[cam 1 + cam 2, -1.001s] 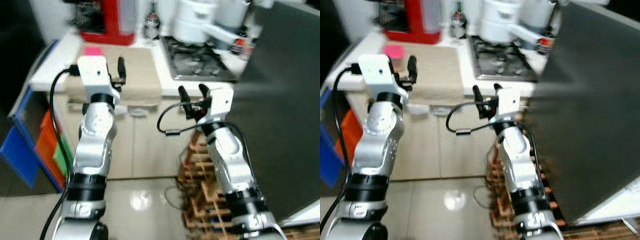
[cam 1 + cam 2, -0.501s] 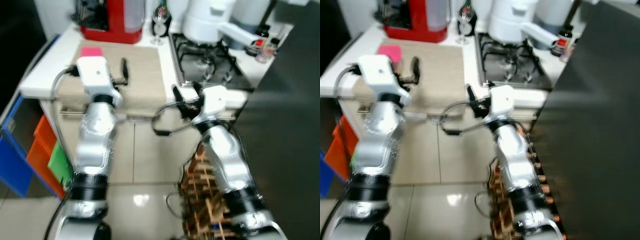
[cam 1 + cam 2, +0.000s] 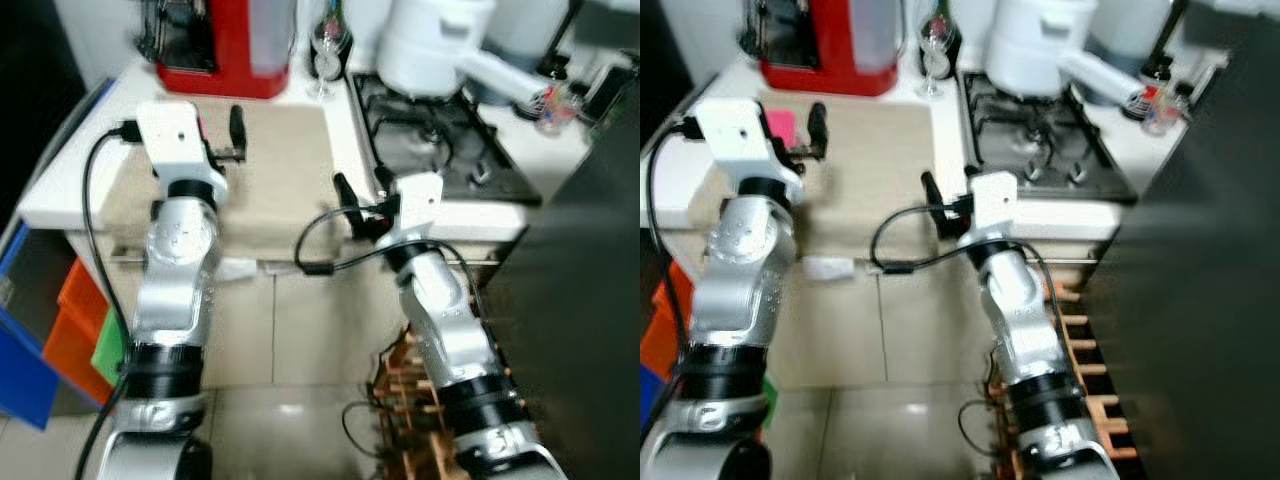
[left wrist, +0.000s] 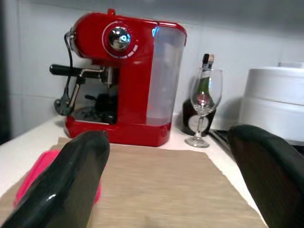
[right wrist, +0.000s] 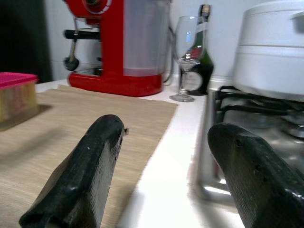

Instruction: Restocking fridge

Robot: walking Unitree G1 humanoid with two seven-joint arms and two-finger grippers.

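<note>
Both grippers, left and right, hover spread and empty, the left over the beige mat, the right by the counter's front edge between the mat and the stove. A pink-lidded box sits on the mat; its contents are unclear. A red coffee machine stands behind the mat.

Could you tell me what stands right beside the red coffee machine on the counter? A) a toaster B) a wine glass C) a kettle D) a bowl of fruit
B: a wine glass stands next to the coffee machine, in front of a dark bottle.
</note>
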